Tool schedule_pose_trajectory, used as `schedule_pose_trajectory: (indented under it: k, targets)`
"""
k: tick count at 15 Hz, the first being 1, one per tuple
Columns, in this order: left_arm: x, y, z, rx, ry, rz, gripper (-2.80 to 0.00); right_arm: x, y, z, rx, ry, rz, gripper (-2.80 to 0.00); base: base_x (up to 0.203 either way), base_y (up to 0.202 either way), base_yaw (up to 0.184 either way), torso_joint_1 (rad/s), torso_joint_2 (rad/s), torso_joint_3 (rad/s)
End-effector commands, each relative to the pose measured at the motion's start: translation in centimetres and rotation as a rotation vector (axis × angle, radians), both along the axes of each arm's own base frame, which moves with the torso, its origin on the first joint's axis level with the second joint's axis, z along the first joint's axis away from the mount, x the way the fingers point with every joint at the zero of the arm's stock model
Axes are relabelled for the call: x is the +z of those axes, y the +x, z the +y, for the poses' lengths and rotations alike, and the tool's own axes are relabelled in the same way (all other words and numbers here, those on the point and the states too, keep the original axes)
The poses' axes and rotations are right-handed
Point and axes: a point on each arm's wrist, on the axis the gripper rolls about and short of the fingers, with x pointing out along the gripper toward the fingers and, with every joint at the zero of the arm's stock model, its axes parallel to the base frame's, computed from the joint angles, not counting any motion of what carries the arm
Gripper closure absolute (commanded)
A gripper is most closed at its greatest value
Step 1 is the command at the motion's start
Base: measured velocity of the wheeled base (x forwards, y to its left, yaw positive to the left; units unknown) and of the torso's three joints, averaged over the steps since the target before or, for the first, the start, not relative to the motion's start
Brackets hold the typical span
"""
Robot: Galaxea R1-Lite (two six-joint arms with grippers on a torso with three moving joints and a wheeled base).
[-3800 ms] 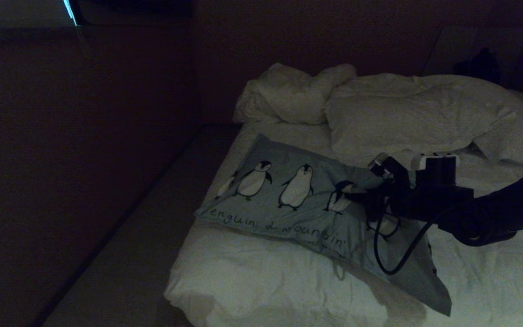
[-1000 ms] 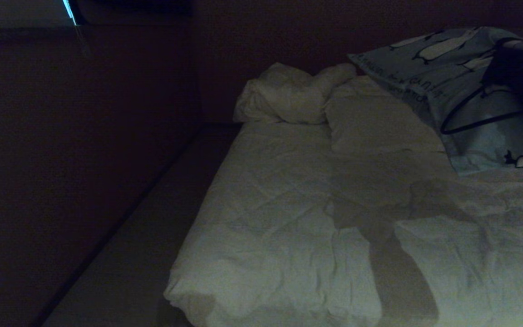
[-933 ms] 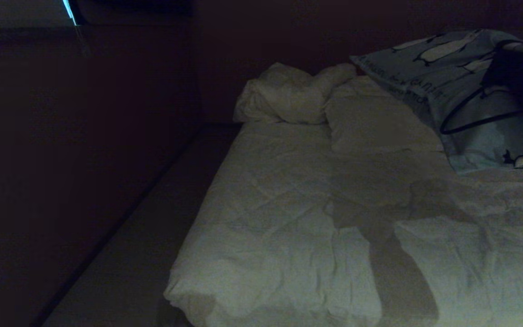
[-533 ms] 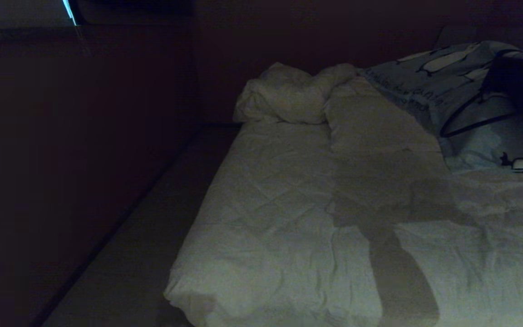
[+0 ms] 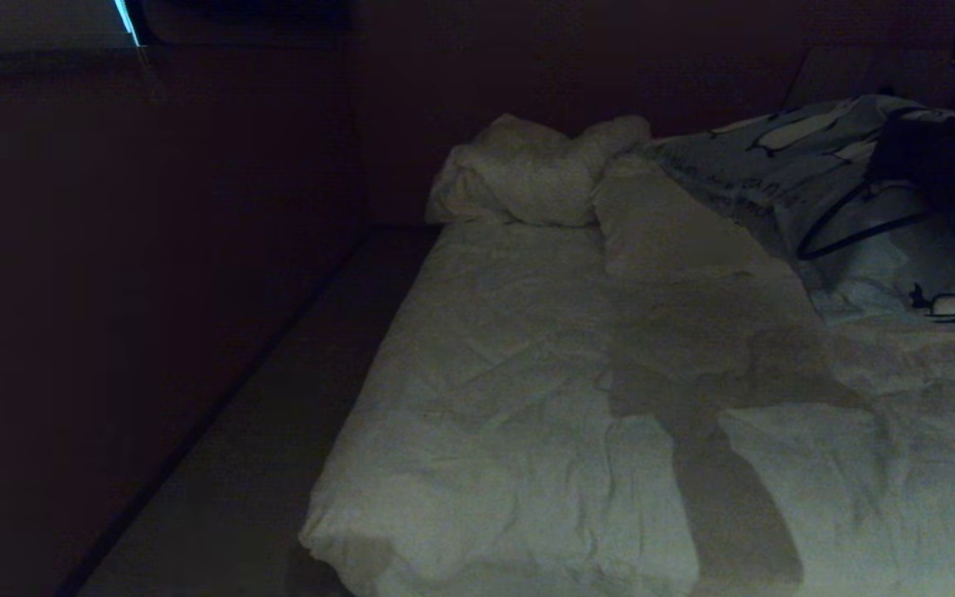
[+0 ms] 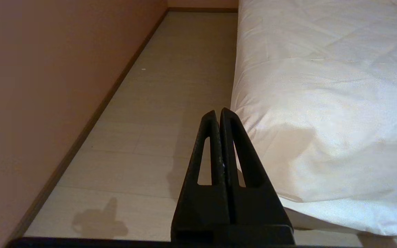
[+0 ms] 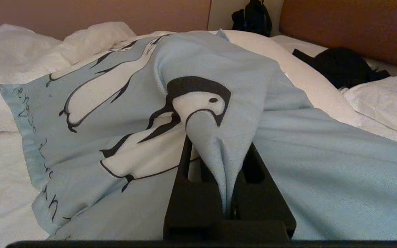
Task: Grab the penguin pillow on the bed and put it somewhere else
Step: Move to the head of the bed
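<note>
Since the earliest frame the penguin pillow (image 5: 784, 178) has left the near middle of the bed (image 5: 527, 414) and now sits at the far right by the headboard, lower and more settled than a second ago, its left edge draped onto a white pillow (image 5: 676, 232). The right gripper (image 7: 224, 165) is clamped on a fold of its blue fabric, which rises in a peak from between the closed fingers; the printed penguins and lettering spread away beyond the fingertips. The duvet where the pillow used to lie is bare and wrinkled, crossed by a dark shadow. A crumpled white pillow (image 5: 519, 170) lies against the dark headboard wall. The left gripper (image 6: 221, 148) hangs beside the bed's edge over pale floor (image 6: 157, 120), fingers pressed together on nothing. Past the right fingertips, dark clothing (image 7: 336, 67) lies on the bedding.
</note>
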Motion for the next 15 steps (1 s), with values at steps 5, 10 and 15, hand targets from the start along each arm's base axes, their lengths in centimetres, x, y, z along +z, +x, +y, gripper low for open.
schedule_pose_trajectory:
  k: [5, 10, 15]
  targets:
    - [-0.03, 0.01, 0.00, 0.001, 0.001, 0.000, 0.00, -0.15, 0.17, 0.06, 0.001, -0.001, 0.001, 0.00, -0.080, 0.000, 0.002, 0.004, 0.00, 0.002]
    - [-0.03, 0.01, 0.00, 0.001, 0.001, 0.000, 0.00, -0.18, 0.22, 0.06, 0.000, -0.002, 0.002, 0.00, -0.025, 0.000, -0.001, 0.000, 0.00, 0.002]
    - [-0.05, 0.01, 0.00, 0.000, -0.001, 0.001, 0.00, -0.15, 0.21, 0.06, 0.001, -0.002, 0.001, 0.00, 0.000, 0.000, 0.000, 0.000, 0.00, 0.000]
